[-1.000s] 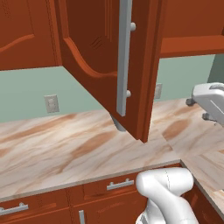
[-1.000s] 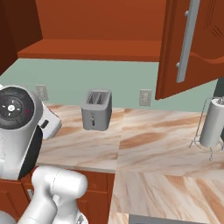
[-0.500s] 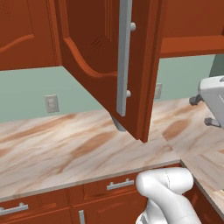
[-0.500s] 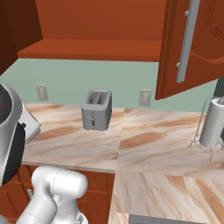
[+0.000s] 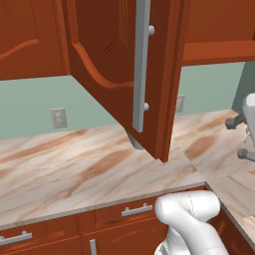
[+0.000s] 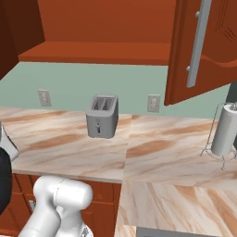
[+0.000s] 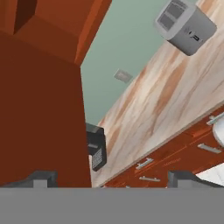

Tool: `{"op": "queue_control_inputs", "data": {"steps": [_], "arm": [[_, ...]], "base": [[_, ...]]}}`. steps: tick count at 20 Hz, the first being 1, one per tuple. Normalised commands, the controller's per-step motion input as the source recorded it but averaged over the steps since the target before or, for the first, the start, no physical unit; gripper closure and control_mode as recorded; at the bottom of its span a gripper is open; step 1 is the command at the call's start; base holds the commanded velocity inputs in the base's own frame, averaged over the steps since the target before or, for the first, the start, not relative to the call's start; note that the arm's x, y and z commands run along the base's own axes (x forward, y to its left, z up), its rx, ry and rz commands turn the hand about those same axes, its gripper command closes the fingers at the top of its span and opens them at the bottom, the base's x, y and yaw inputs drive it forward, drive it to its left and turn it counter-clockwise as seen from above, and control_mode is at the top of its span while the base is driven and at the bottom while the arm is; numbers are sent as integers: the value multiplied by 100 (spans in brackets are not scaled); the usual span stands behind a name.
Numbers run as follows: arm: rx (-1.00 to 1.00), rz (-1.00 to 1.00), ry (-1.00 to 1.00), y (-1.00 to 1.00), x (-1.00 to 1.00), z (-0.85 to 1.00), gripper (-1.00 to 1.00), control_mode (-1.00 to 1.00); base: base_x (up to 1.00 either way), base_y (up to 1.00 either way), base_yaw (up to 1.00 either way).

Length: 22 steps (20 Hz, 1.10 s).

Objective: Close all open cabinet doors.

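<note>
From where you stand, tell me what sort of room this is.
A kitchen, rendered rather than real. A silver toaster stands on a marbled countertop beneath reddish-brown wall cabinets, two cabinet doors hanging open, and a paper towel roll stands on its holder at the right.

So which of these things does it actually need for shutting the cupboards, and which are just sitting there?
For the job:
- two open cabinet doors, swung out over the counter, with their long silver handles
- the hand, open, beside a brown door panel

Just sitting there:
- toaster
- paper towel roll on its stand
- wall outlets
- marble counter
- lower drawers
</note>
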Motion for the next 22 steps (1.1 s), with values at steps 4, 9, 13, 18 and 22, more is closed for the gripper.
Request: {"op": "queue_control_inputs", "data": {"steps": [4,9,13,18,22], "arm": [[15,0,0,34,-30,0,-100,-100],[10,7,7,39,-19,0,-100,-100],[13,17,13,35,-11,-2,-100,-100],[14,22,17,34,-8,-6,-100,-100],[15,23,11,35,-4,-1,-100,-100]], "base": [[0,0,0],[0,0,0],[0,0,0],[0,0,0],[0,0,0]]}}
